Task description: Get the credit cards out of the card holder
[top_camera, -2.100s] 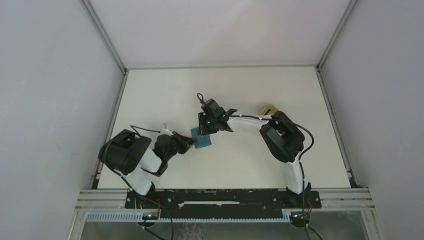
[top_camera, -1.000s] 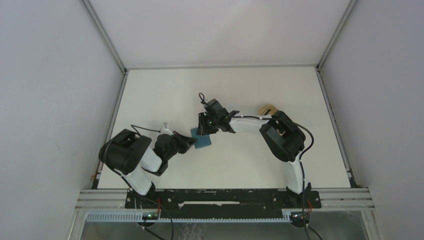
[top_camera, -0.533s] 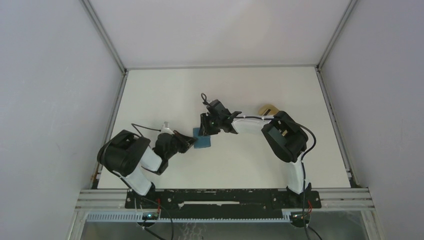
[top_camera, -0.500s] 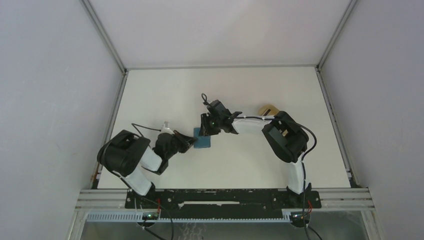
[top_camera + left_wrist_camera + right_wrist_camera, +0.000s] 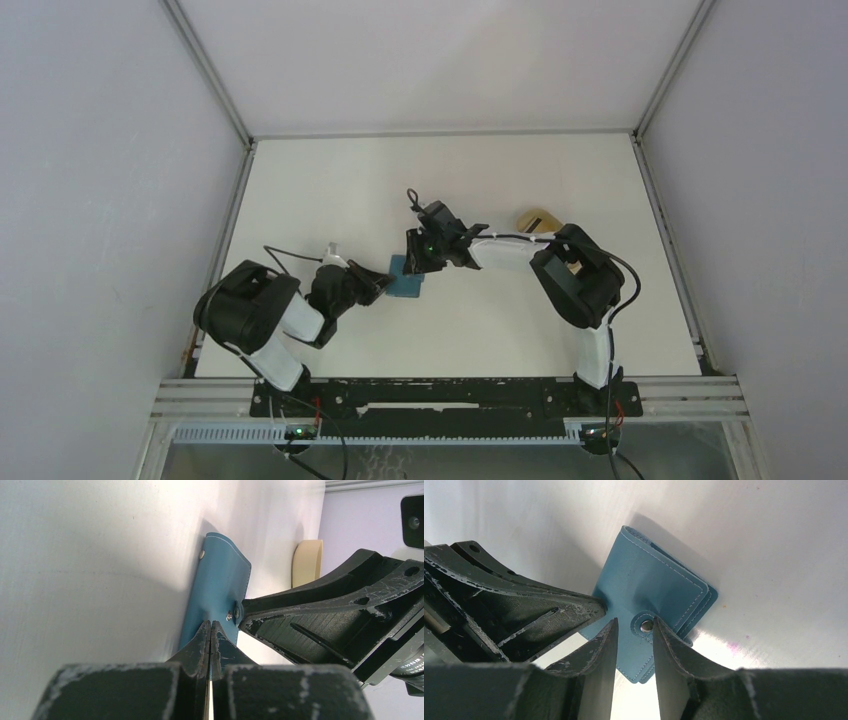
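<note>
Plainly, the teal card holder (image 5: 656,592) lies folded.

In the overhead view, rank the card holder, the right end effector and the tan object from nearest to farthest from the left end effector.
1. card holder, touching the tip of the left end effector.
2. right end effector, over the holder's far side.
3. tan object, far off to the right.

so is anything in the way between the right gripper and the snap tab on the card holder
Nothing visible. The right gripper has its open fingers on either side of the snap tab of the folded card holder. The shut left gripper meets the holder's edge just beside the tab, outside that gap.
</note>
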